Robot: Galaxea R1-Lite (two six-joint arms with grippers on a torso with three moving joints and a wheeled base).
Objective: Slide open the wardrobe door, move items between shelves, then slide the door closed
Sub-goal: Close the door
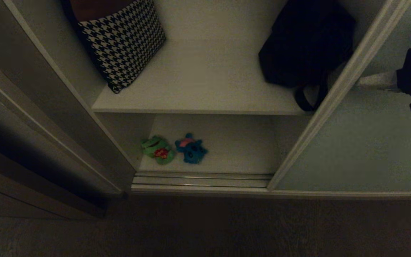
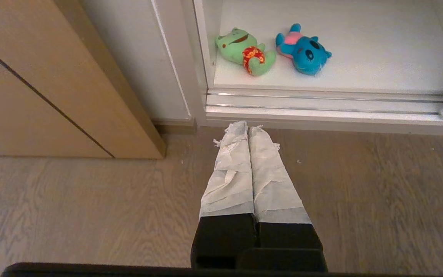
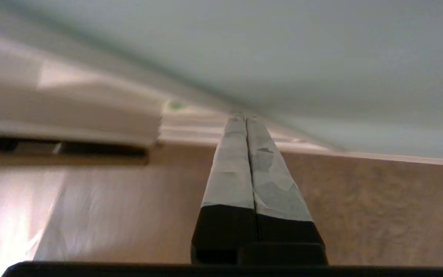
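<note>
The sliding wardrobe door [image 1: 362,150], a wide pale grey-green panel with a slim off-white frame edge, stands drawn aside and fills the head view from three to five o'clock, leaving the compartment beside it open. Light tan wooden panelling [image 1: 9,171] occupies the eight to ten o'clock sector, and wood-grain floor [image 1: 205,228] runs across six o'clock. Inside the opening, the upper shelf [image 1: 205,89] sits at centre toward twelve o'clock and carries a houndstooth cushion [image 1: 123,41] leaning at eleven o'clock and a black strapped bag [image 1: 307,46] at one o'clock, one strap hanging over the shelf's front edge. The lower shelf [image 1: 234,150] lies just below centre, behind the silver door track [image 1: 202,180]. On it rest the two items, just beside each other at about seven o'clock of the opening: the blue plush toy [image 1: 192,148], with a pink patch, and the green plush toy [image 1: 158,150], with a red spot, the green one nearer the side wall. My right gripper [image 3: 246,117] is clenched on nothing, its taped fingertips pressed together and pointing at the upright side frame of the door panel; whether it touches the panel I cannot tell. My left gripper [image 2: 247,127] is likewise clenched and holds nothing, parked above the floor with its tips just short of the track, the two toys at twelve o'clock beyond it.
</note>
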